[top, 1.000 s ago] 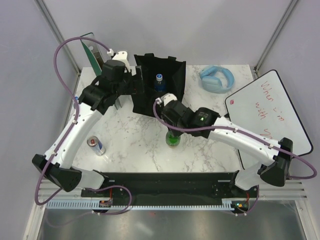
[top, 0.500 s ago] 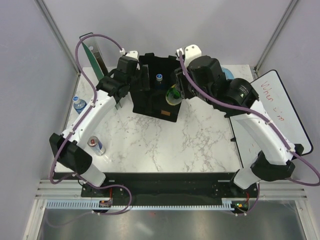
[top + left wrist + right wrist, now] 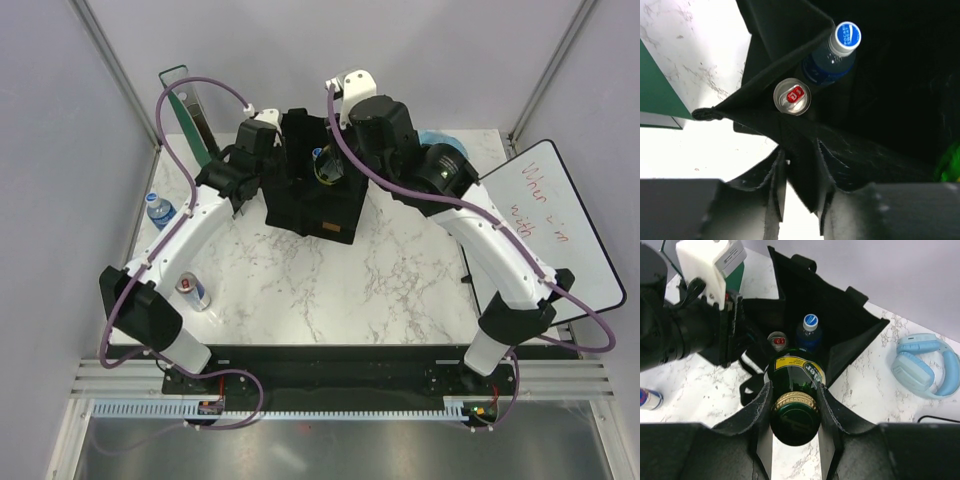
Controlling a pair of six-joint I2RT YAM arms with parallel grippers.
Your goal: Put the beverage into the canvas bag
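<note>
— Where was the bottle [image 3: 792, 369] found, relative to the jaws?

— It was held squarely between the two fingers of the right gripper [image 3: 795, 396]. It was clamped at the neck just under the cap, with a pad pressed to each side. The body was hung downward from the jaws, over the open mouth of the bag [image 3: 842, 322]. Whether its base had been brought below the rim could not be told.

— And the left gripper [image 3: 801, 162]?

— Its jaws were closed on a fold of the bag's side wall, at the rim nearest the left arm.

— How were the bottle's make and shape described?

— A round, glossy, dark green body was noted, banded by a label edged in yellow. The cap was seen to be gold and ribbed.

— And the bag?

— It was made of matte black fabric, boxy, with stiff upright walls and short handle loops at the rim. Two drinks were seen upright in one corner, just beside each other. One was a can [image 3: 792, 96] with a silver top and a red tab. The other was a blue bottle [image 3: 832, 62] with a round white-and-blue cap.

— What was noted around it?

— The table [image 3: 875, 390] was patterned like white marble with grey veins. Pale blue padded headphones [image 3: 925, 365] were laid on it, near the bag but apart from it.
</note>
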